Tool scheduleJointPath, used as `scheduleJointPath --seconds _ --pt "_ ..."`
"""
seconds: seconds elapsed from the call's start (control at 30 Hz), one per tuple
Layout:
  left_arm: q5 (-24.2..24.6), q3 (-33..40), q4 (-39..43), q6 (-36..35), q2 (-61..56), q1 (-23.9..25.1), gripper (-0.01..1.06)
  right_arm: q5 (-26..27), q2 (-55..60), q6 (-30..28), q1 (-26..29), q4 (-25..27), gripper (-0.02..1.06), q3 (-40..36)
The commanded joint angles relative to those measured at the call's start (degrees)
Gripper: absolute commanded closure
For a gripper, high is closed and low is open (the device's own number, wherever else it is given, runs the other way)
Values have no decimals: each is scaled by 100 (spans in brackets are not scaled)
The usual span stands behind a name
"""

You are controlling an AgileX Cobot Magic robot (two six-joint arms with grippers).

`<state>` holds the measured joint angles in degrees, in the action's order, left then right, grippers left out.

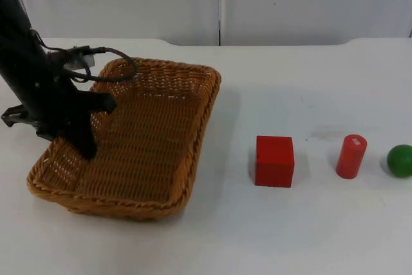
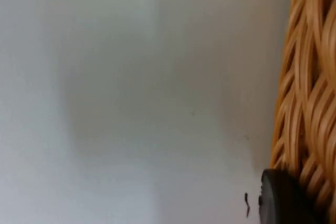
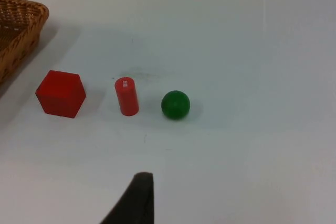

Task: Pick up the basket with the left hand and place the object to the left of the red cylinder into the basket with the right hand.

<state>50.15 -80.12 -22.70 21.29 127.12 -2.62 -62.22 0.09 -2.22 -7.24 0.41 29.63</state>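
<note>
Counter [image 1: 309, 236]: white, wall at far edge. Basket [image 1: 148, 133] toward left edge; left pincer [image 1: 87, 149] at its left rim, clamped on wicker or not: cannot tell. Risk: shallow bite, basket tips on lift. Cube [image 1: 274, 161] just left of cylinder [image 1: 351, 156], ball [image 1: 400, 160] beyond. Right pincer [image 3: 137, 195] waits above near edge, state unclear. Risk: knocks cylinder, grabs it instead.

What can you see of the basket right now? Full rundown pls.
The basket is a shallow rectangular tray of tan woven wicker with a braided rim and nothing inside. It sits flat on the white table. The left gripper is at the left rim, one fingertip against the weave. The red cube sits apart to its right, with a bare gap between.
</note>
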Motion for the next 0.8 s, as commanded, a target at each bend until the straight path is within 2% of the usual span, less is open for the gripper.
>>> scheduleJointPath --seconds 0.0,0.4,0.57,0.7,0.77 --pt "77 -22 40 -123 -113 -13 105 41 -9 0 -6 12 1 -11" --pt "484 -22 -25 -529 -1025 -13 105 41 -9 0 -6 12 1 -11" --pt "833 -12 -41 -653 -1480 -13 105 41 -9 0 -6 3 1 -11" --pt "1404 -12 -41 -678 -1996 -13 105 41 -9 0 -6 -8 1 -11" --pt "1496 -12 -30 -725 -2094 -13 105 41 -9 0 -6 -8 1 -11"
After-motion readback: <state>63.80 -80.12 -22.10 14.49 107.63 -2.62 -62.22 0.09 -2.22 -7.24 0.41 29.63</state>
